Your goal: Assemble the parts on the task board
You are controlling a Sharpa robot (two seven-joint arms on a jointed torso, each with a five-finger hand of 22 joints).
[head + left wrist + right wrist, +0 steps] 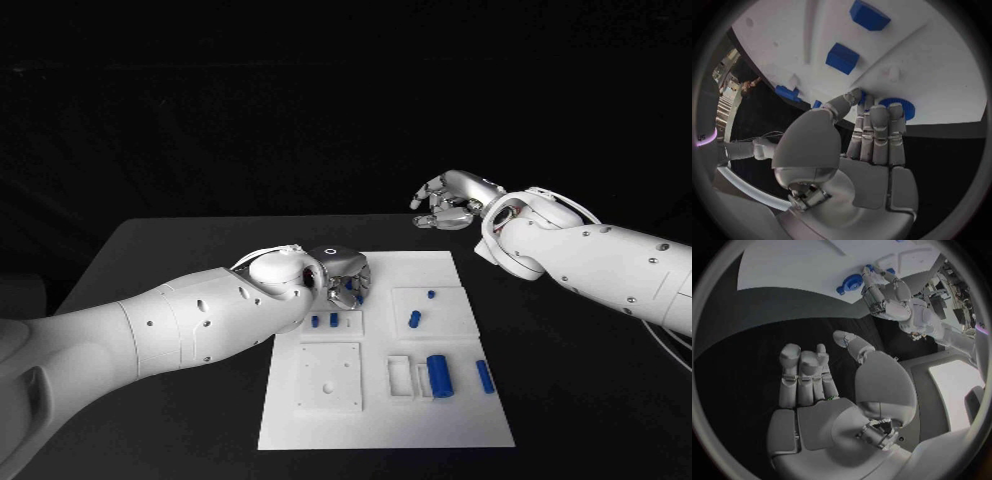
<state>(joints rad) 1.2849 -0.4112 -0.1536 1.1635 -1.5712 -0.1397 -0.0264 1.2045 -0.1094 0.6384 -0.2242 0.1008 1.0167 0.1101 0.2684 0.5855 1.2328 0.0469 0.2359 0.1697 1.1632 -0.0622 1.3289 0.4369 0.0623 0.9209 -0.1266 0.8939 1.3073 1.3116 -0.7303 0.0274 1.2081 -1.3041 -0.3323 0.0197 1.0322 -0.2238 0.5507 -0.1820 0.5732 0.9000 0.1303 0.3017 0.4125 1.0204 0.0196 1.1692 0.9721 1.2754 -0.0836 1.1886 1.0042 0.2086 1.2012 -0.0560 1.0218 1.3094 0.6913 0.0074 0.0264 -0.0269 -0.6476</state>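
Left hand [340, 272] lay low over the far left corner of the white task board [387, 425], fingertips down at a round blue ridged part [899, 107] near the board's edge. In the left wrist view its fingers [877, 131] reached together towards that part and the thumb lay beside them, but whether they actually pinched it could not be told. Right hand [451, 200] hung above the black bench [577, 380], beyond the board's far right corner and well apart from it; in the right wrist view its fingers [804, 372] were curled in side by side, holding nothing. On the board, two small blue parts [326, 321] stood side by side just in front of the left hand, two more blue parts [415, 318] lay on the raised plate at the far right, and a larger blue cylinder [438, 375] lay beside a slimmer blue pin [485, 376] towards the near right. A white square block [330, 377] with a hole sat on the near left of the board
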